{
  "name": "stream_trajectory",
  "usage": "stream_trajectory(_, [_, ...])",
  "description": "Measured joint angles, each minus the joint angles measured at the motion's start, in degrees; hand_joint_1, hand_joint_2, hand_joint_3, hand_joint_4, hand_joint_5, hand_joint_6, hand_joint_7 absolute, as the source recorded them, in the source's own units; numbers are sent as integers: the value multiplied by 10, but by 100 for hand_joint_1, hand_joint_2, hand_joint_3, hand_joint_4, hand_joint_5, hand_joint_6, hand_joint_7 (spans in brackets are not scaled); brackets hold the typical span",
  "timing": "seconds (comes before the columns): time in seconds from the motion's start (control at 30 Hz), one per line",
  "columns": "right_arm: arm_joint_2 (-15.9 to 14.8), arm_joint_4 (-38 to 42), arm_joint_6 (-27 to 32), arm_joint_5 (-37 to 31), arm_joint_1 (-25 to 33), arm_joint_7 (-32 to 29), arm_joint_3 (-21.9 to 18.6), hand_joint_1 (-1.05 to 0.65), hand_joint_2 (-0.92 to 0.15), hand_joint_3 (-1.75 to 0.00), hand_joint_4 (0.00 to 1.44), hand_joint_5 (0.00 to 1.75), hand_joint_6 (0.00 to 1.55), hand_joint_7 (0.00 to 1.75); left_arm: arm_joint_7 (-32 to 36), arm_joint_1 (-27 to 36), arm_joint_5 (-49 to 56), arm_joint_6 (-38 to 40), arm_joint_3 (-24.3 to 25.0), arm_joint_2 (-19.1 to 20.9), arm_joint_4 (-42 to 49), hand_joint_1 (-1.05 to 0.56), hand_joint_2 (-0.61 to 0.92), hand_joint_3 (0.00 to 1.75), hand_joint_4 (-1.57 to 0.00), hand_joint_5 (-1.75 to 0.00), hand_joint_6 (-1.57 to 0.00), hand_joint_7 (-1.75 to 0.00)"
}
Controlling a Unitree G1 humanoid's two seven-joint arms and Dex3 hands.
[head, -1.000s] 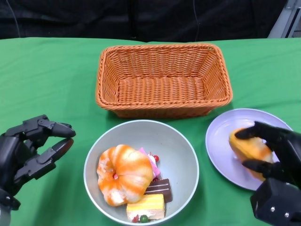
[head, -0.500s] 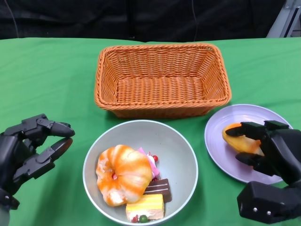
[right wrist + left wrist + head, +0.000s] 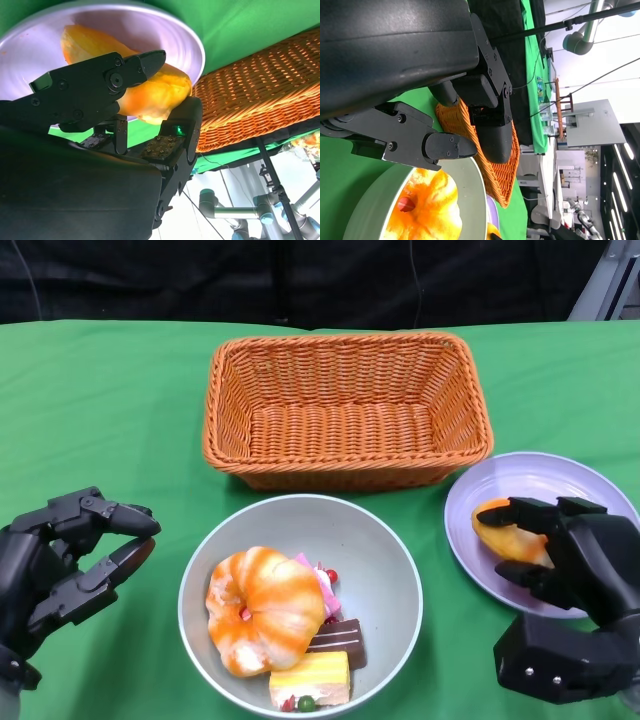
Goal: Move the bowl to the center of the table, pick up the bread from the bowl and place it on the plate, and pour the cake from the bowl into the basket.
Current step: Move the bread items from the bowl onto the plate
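Right hand point(image 3: 565, 550) holds the bread point(image 3: 505, 538) on the plate point(image 3: 530, 480)

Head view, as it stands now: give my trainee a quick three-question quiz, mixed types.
1. True or false: the basket has a cake in it.
2. What does the right hand grip over the plate? A) chocolate slice B) orange bread C) nothing
3. Fill in: the left hand hovers beside the ____, holding nothing.

Key: 1 false, it holds nothing. 2 B. 3 bowl, which holds a round bread and cakes.
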Motion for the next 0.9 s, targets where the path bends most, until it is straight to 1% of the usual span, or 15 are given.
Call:
stream_trajectory(0.03, [0, -6, 7, -1, 1, 2, 3, -21, -87, 0, 65, 124, 90, 51, 0, 0, 0, 0, 0, 0, 0, -14, 92, 31, -70, -142, -90, -84])
stream_trajectory(0.07, [0, -24, 21, -3, 7, 8, 6, -27, -86, 0, 62, 116, 87, 47, 0, 0, 0, 0, 0, 0, 0, -14, 92, 30, -70, -141, -90, -84])
stream_trajectory(0.1, [0, -46, 39, -5, 15, 20, 8, -34, -86, 0, 60, 104, 85, 41, 0, 0, 0, 0, 0, 0, 0, -14, 92, 30, -70, -140, -90, -83])
stream_trajectory(0.13, [0, -71, 59, -8, 24, 34, 10, -37, -86, 0, 60, 98, 85, 37, 0, 0, 0, 0, -1, 0, 0, -14, 92, 30, -70, -140, -90, -83])
stream_trajectory(0.17, [1, -94, 76, -9, 32, 48, 11, -42, -86, 0, 60, 88, 86, 31, 0, 0, 0, 0, -1, 0, 0, -14, 92, 30, -70, -139, -90, -83])
stream_trajectory(0.2, [2, -115, 92, -9, 41, 61, 11, -44, -86, 0, 61, 83, 87, 28, 0, 0, 0, 0, -1, 0, 0, -14, 92, 30, -70, -139, -90, -83])
stream_trajectory(0.37, [2, -162, 131, -9, 60, 90, 12, -45, -86, 0, 62, 76, 88, 22, 0, 0, 0, 0, -1, 0, 0, -13, 92, 30, -71, -138, -90, -82])
stream_trajectory(0.4, [2, -174, 141, -10, 65, 95, 12, -55, -88, 0, 57, 61, 88, 15, 0, -1, 0, 0, -1, 0, 0, -12, 92, 31, -71, -138, -90, -82])
stream_trajectory(0.43, [3, -194, 153, -11, 72, 102, 12, -58, -89, 0, 58, 50, 89, 10, 0, -1, 0, 0, -1, 0, 1, -12, 92, 31, -71, -138, -90, -82])
stream_trajectory(0.5, [8, -230, 174, -14, 86, 115, 12, -61, -89, 0, 60, 40, 90, 5, 0, -1, 0, 0, -2, 0, 1, -12, 92, 32, -71, -138, -90, -82])
stream_trajectory(0.57, [12, -246, 184, -17, 93, 122, 12, -61, -89, 0, 60, 38, 91, 4, 0, -1, 0, 0, -3, 0, 1, -12, 92, 32, -71, -139, -90, -82])
stream_trajectory(0.6, [13, -256, 195, -21, 97, 128, 13, -64, -90, 0, 55, 34, 85, 2, 0, -1, 0, 0, -3, 0, 1, -12, 92, 32, -71, -139, -91, -83])
stream_trajectory(0.73, [20, -317, 250, -33, 112, 171, 14, -69, -92, -1, 48, 30, 75, 0, 0, -2, -2, 0, -3, -1, 3, -11, 92, 33, -71, -139, -91, -83])
stream_trajectory(0.87, [23, -345, 272, -37, 122, 193, 16, -70, -92, -1, 46, 29, 74, 0, -1, -2, -4, 0, -3, 0, 3, -11, 92, 33, -70, -139, -91, -84])
stream_trajectory(0.9, [23, -350, 277, -40, 124, 197, 17, -72, -92, -2, 39, 24, 68, 0, -2, -2, -4, 0, -3, 0, 4, -11, 92, 33, -71, -140, -91, -84])
